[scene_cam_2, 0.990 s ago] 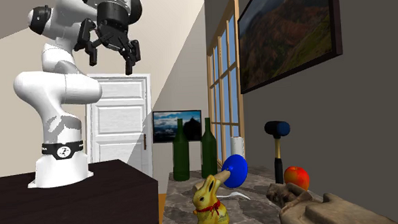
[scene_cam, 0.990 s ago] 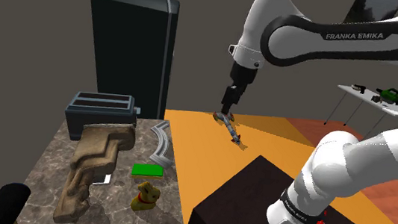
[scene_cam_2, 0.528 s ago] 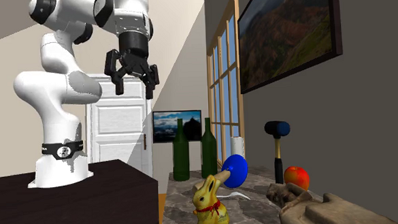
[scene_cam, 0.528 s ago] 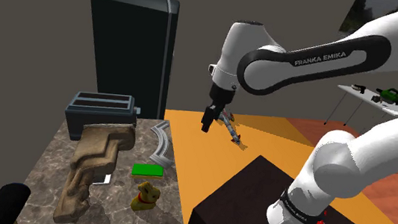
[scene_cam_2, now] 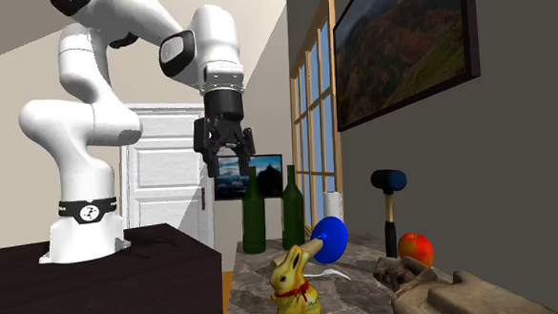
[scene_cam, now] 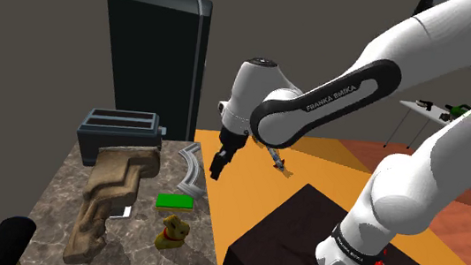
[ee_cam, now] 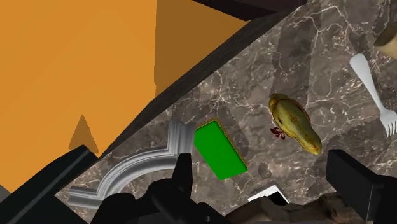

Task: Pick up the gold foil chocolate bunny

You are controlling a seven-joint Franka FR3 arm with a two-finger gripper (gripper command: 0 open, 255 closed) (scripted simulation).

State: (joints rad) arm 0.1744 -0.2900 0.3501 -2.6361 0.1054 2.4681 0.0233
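Jaws stand released and empty, well above the green block (ee_cam: 219, 149). They should travel past the block to the gold bunny (ee_cam: 294, 123), straddle its body, then close.

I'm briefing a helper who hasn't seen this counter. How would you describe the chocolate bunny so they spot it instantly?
Find the marbled countertop beside the robot's stand. Near its stand-side edge, next to a flat green block, sits the bunny: the only golden, long-eared figure, with a red ribbon at its neck.
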